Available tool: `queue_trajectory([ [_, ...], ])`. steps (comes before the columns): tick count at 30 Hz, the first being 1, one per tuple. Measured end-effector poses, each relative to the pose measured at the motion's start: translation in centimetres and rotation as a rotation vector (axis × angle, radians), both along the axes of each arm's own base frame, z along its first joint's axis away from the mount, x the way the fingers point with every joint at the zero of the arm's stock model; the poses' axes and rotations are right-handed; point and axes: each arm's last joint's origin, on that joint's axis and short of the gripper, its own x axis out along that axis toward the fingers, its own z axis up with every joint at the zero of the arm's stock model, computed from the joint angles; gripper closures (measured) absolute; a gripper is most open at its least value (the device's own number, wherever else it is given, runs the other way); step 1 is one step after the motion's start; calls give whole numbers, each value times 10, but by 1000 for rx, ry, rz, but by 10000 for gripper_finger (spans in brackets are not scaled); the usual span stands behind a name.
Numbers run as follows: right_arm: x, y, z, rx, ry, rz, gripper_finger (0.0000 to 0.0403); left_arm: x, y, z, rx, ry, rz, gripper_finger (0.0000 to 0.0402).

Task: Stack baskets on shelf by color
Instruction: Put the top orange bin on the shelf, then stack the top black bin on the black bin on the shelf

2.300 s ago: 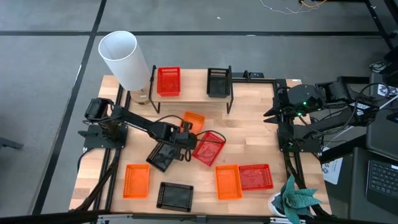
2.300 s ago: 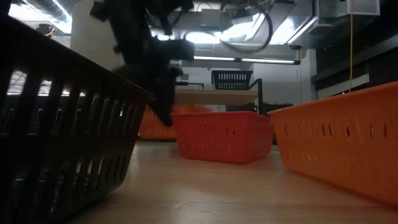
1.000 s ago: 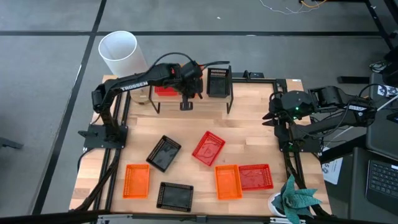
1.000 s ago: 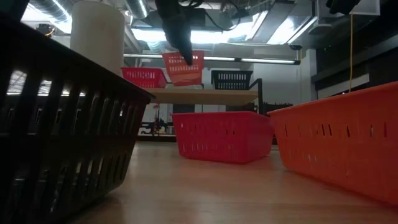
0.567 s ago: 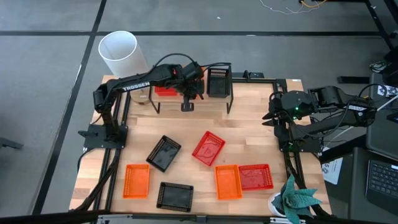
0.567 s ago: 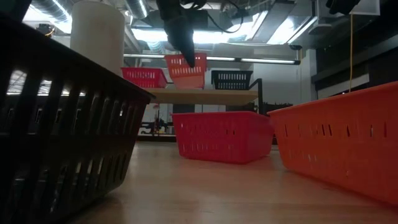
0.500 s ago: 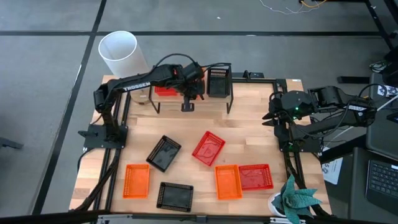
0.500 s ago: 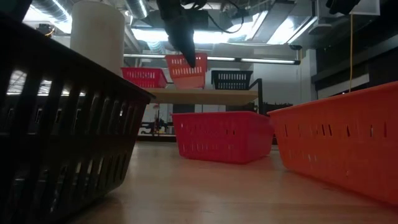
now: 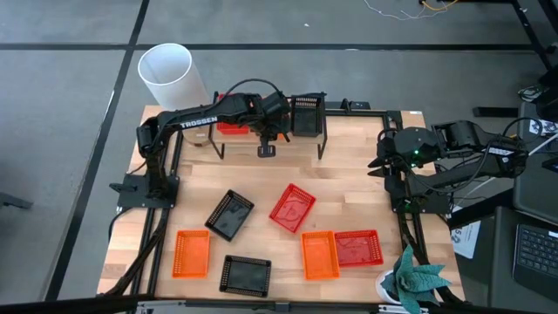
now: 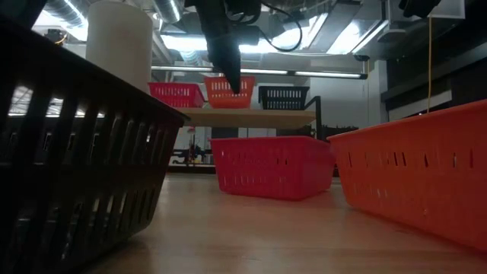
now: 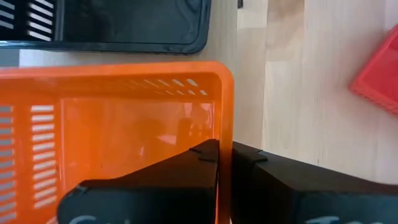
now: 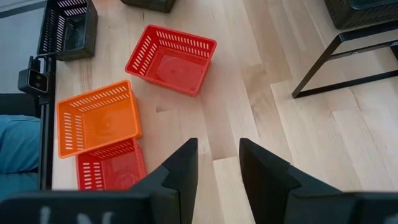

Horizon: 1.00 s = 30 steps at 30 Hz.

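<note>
My left gripper reaches over the shelf and is shut on an orange basket. That basket sits level at the wood top board, between a red basket and a black basket. From above the arm hides the orange basket. On the table lie a black basket, a red basket, two orange baskets, another black one and another red one. My right gripper waits open over the table's right side. My left gripper pinches one side wall of the orange basket near its corner, with one finger inside the basket and one outside. The fingers come from above, pointing down. The basket is level with its bottom at the shelf board.
A tall white cylinder stands at the table's far left corner, beside the shelf. A green plant sits off the near right corner. Bare wood lies between the shelf and the baskets near the front edge.
My left gripper has risen from the middle of the table and moved over the shelf, still shut on the orange basket. The basket hung tilted above the board a second ago; now it is lower and level between the red and black baskets.
</note>
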Motion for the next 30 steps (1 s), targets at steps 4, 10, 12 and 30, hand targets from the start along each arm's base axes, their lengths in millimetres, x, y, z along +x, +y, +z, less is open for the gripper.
queue_trajectory([
  [4,0,0,0,0,0,0,287,0,0,0,6,3,5,393],
  [10,0,0,0,2,0,-2,287,0,0,0,-3,-3,29,362],
  [12,0,0,0,2,0,-3,287,0,0,0,-3,-4,30,353],
  [30,0,0,0,6,1,0,287,-4,-19,31,35,-51,26,336],
])
